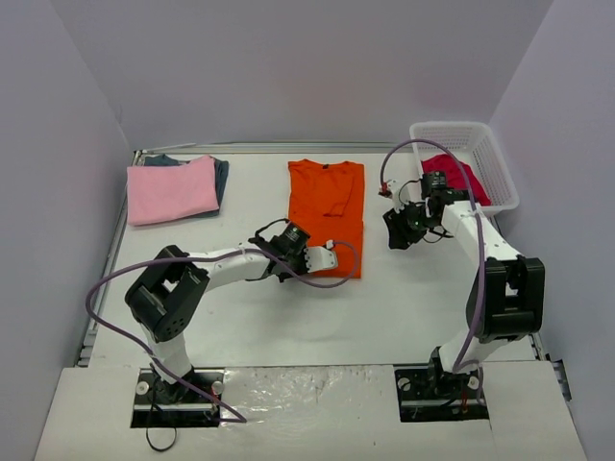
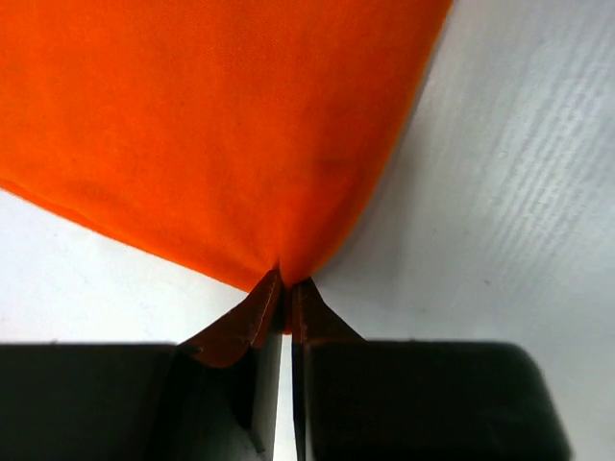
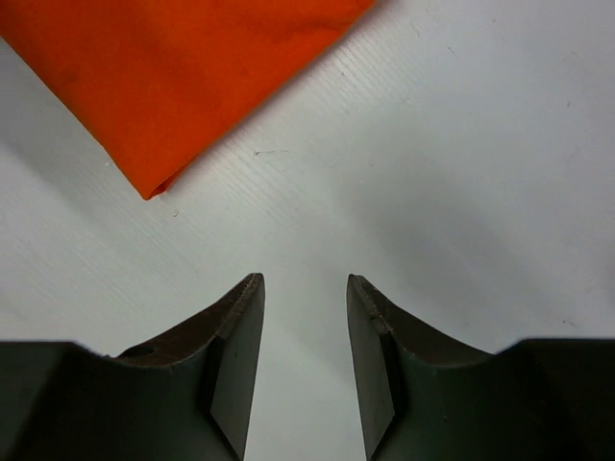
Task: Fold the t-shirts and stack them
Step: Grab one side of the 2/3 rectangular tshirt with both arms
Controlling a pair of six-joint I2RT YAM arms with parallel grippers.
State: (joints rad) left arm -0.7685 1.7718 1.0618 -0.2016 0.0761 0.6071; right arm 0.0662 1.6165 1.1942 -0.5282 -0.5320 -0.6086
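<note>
- At table point(image 1: 240, 322) centre lies the orange t-shirt point(image 1: 327, 202); left gripper point(image 2: 286, 293) pinches its 6 o'clock edge.
- Right gripper point(image 3: 306, 327), at 3 o'clock, gapes empty.
- Shallow pinch, seemingly 1 layer: cloth could slip.

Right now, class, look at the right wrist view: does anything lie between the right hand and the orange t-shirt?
Nothing visible does. Only table surface lies between the open right hand and the nearest corner of the orange t-shirt.
</note>
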